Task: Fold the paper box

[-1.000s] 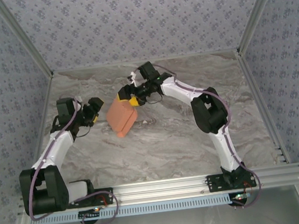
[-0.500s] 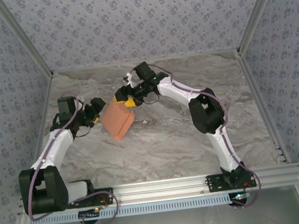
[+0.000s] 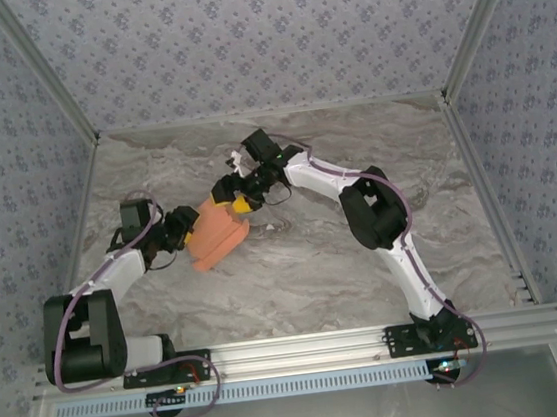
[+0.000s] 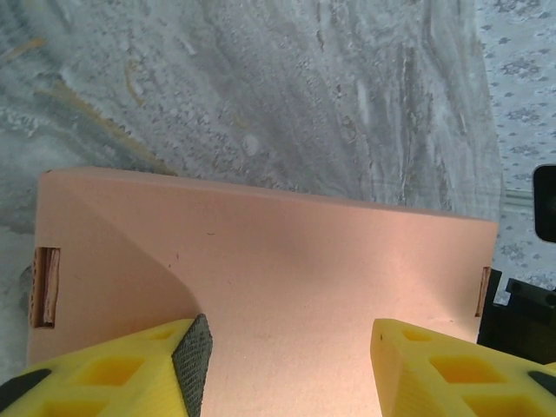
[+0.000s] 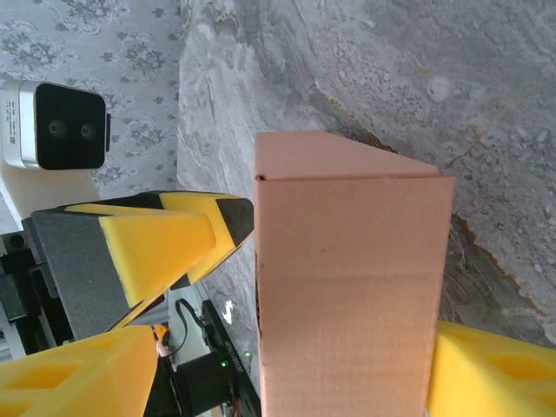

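Left gripper (image 3: 188,229) has closed in at 9 o'clock, fingers straddling salmon-orange cardboard paper box (image 3: 216,238); right gripper (image 3: 229,200) is open around its 12 o'clock end. Handover step; next, left must firm grip.

bright even light, soft shadows, sharp

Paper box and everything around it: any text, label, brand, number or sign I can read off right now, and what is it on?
None can be read.
paper box: plain salmon-orange faces, no print in the wrist views or from above.
left gripper and right gripper: plain yellow and black pads, no marking.
white camera on the left arm: no legible brand or label.
table and patterned walls: no writing.
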{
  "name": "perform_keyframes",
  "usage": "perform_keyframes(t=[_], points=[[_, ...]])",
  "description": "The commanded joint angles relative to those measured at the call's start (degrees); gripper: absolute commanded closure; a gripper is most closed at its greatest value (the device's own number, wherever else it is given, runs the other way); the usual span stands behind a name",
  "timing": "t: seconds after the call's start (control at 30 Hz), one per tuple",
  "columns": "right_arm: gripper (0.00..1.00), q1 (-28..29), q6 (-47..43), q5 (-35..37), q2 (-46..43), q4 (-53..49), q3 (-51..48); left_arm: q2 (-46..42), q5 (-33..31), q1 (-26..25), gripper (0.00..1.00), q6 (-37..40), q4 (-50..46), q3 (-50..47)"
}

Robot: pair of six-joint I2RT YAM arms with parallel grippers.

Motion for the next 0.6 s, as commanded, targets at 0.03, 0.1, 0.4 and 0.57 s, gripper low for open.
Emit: perform_keyframes(t=[0.03, 0.1, 0.4, 0.57], points=[[0.26, 0.77, 2.81, -0.80, 1.50, 3.00, -1.35, 0.39, -0.32, -0.26, 0.47, -0.87, 2.43, -0.99], [0.32, 0.74, 3.62, -1.19, 1.44, 4.20, -2.08, 0.29, -0.16, -0.21, 0.47, -1.01, 2.43, -0.91], [0.59, -0.07, 0.31, 0.04, -0.65, 0.76, -2.81, -3.58, 0.84, -0.26, 0.42, -2.28, -0.74, 1.72], [0.66, -1.28, -7.27, 3.16, -5.30, -6.33, -2.93, -9.05, -0.63, -0.22, 0.31, -1.07, -9.26, 7.26]])
